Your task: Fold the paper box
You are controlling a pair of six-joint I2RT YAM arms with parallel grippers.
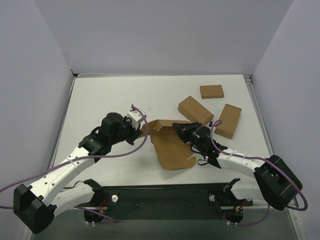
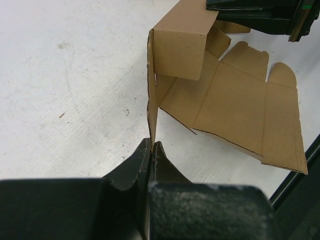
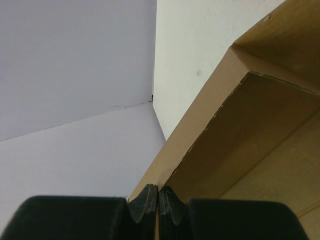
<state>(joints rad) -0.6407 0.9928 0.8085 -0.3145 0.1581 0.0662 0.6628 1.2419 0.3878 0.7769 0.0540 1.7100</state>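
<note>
The paper box (image 1: 172, 149) is a brown cardboard blank held up between the two arms, partly folded, with its far panel raised. My left gripper (image 1: 141, 130) is at its left end. In the left wrist view the gripper (image 2: 152, 145) is shut on the thin edge of an upright side flap (image 2: 152, 90), and the rest of the blank (image 2: 240, 107) is held up off the table beyond. My right gripper (image 1: 180, 128) is at the far right corner. The right wrist view shows this gripper (image 3: 158, 193) shut on the edge of a raised panel (image 3: 235, 130).
Three small ready-made brown boxes lie at the back right: one (image 1: 195, 110) just behind the right gripper, one (image 1: 211, 91) farther back, one (image 1: 228, 120) to the right. White walls enclose the table. The arms' base rail (image 1: 165, 195) runs along the near edge.
</note>
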